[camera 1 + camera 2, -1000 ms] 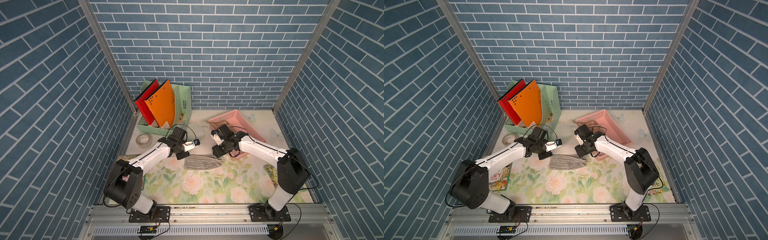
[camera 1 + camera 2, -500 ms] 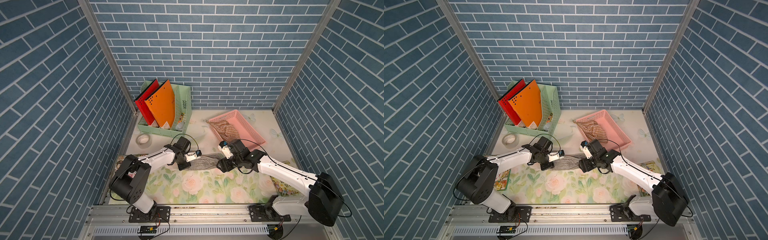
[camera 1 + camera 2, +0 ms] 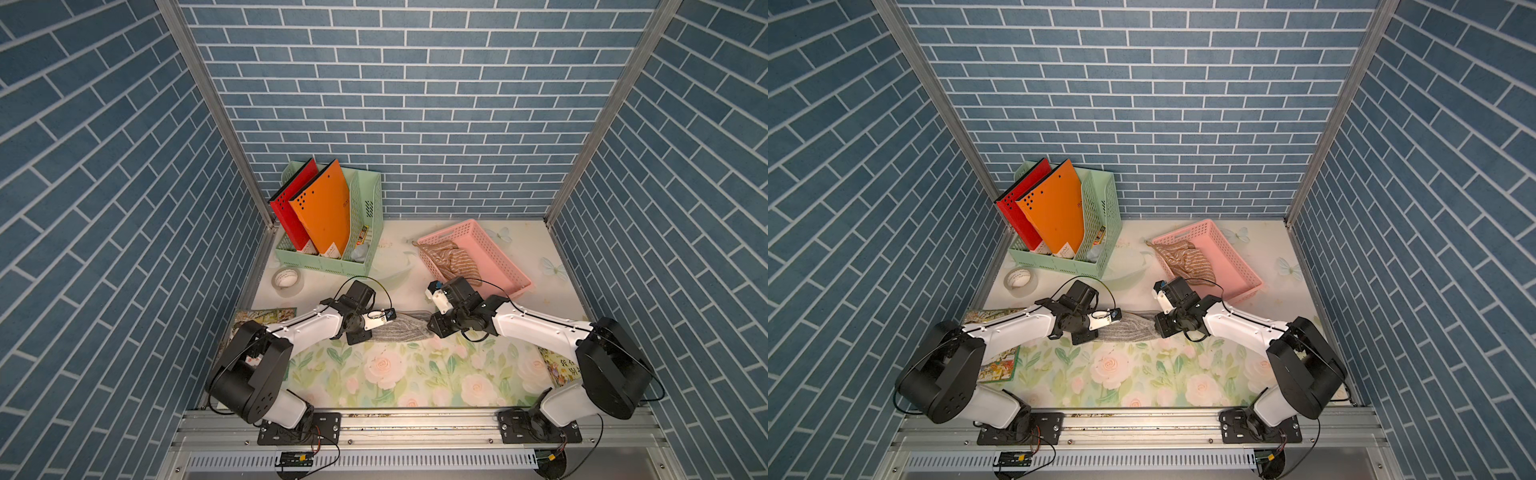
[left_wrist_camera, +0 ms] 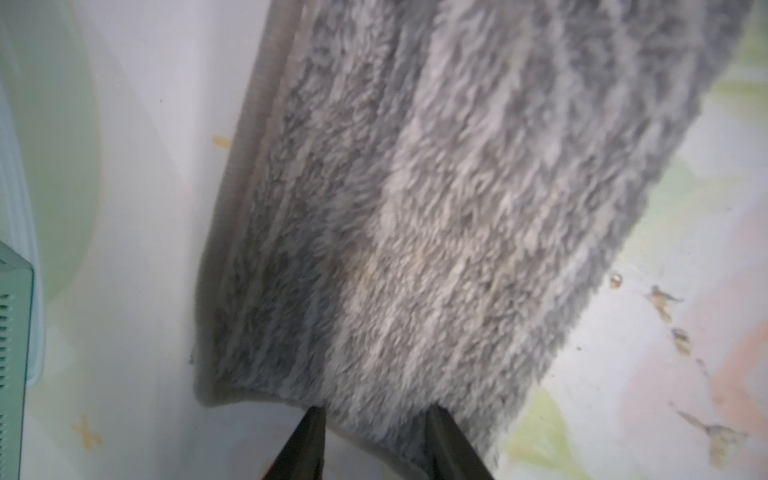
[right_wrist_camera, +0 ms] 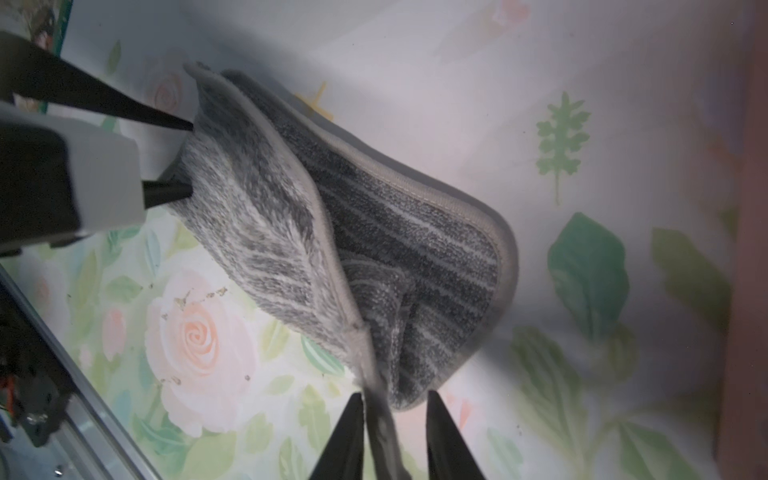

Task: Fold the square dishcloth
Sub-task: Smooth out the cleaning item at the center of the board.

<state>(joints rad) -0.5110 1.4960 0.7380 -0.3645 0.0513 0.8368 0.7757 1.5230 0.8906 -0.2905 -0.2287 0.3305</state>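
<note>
— In the middle of the flowered mat (image 3: 415, 374), between the two arms: is that the dishcloth (image 3: 401, 330)?

— That's it, the grey fleecy one, lying as a long narrow strip. From the right wrist view you can see it's already doubled. One layer laps over the other, and the hems don't quite meet.

— So which step are we at?

— I'd say taking hold for the second fold. The left gripper (image 4: 374, 411) has its jaws at one short end, still apart but closing. The right gripper (image 5: 392, 401) is at the opposite end, jaws apart, straddling the hem at the corner. There's daylight beside the cloth there, so nothing is pinched yet.

— And next?

— To my eye both need to close, the right one on that corner, on both layers if it can. Then one end wants lifting and carrying across to the other while the strip stays flat.

— Anything in the way?

— The pink basket (image 3: 498, 257) sits just behind the right arm, clear of the cloth. The risk, I'd guess, is catching only the top hem, so that the layers slide open.
</note>
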